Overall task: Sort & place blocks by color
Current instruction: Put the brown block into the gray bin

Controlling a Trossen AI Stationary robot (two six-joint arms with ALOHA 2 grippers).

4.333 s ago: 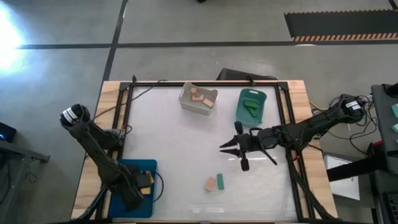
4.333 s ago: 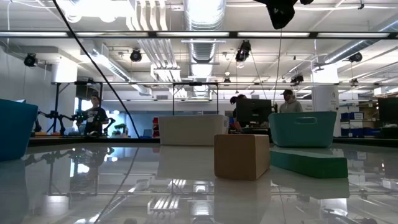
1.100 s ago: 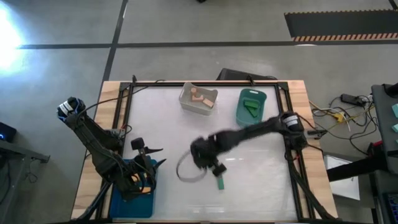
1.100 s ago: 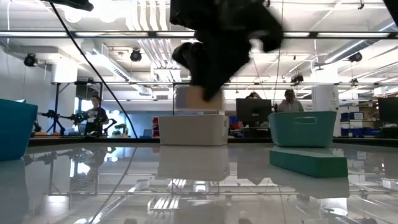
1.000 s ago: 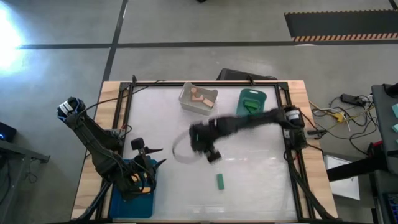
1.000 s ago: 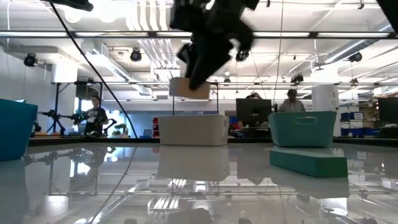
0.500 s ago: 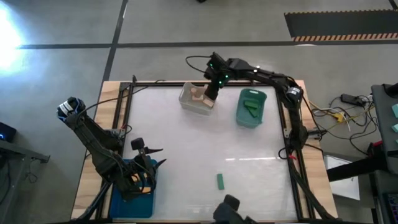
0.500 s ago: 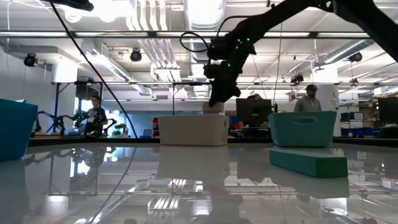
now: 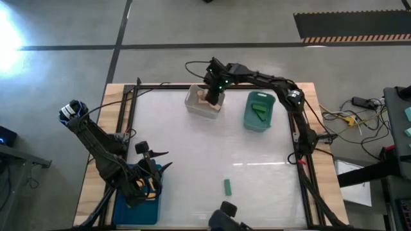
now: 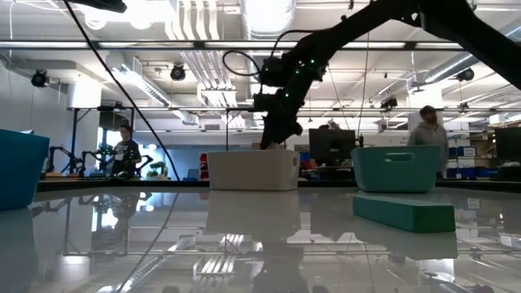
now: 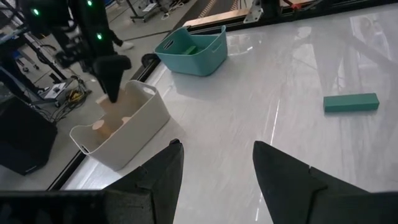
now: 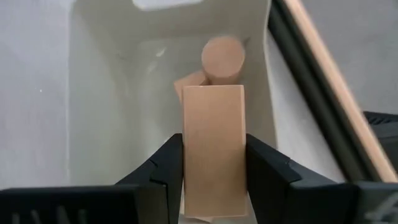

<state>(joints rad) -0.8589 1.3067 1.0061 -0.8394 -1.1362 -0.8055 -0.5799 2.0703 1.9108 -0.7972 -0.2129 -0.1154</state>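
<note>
The right gripper (image 9: 212, 95) hangs over the clear bin (image 9: 194, 104) at the far edge of the table, its two dark fingers (image 12: 163, 171) clamped on the long side faces of a tan wooden block (image 12: 213, 149). The block is a short rectangular bar; in the right wrist view its long axis runs straight out ahead of the gripper, between and parallel to the fingers, with its far end pointing down into the bin. It is held above the bin's contents, not resting on them. Below it in the bin lie a tan cylinder (image 12: 223, 58) showing its round end face and, just beside that, another tan piece (image 12: 189, 82) partly hidden under the held block.

In the low view the right arm slants down from the upper right to the rim of the clear bin (image 10: 250, 169); the block itself cannot be made out there.

A green block (image 9: 227, 187), also a short bar, lies flat on the white table (image 9: 192, 154) near its front edge, well apart from every bin, long axis running front to back in the high view. The green bin (image 9: 249, 119) beside the clear one holds green pieces (image 9: 260, 110).

The left gripper (image 9: 154, 165) waits above the blue bin (image 9: 122, 208) at the near left corner, fingers (image 11: 279, 171) spread apart and empty.
</note>
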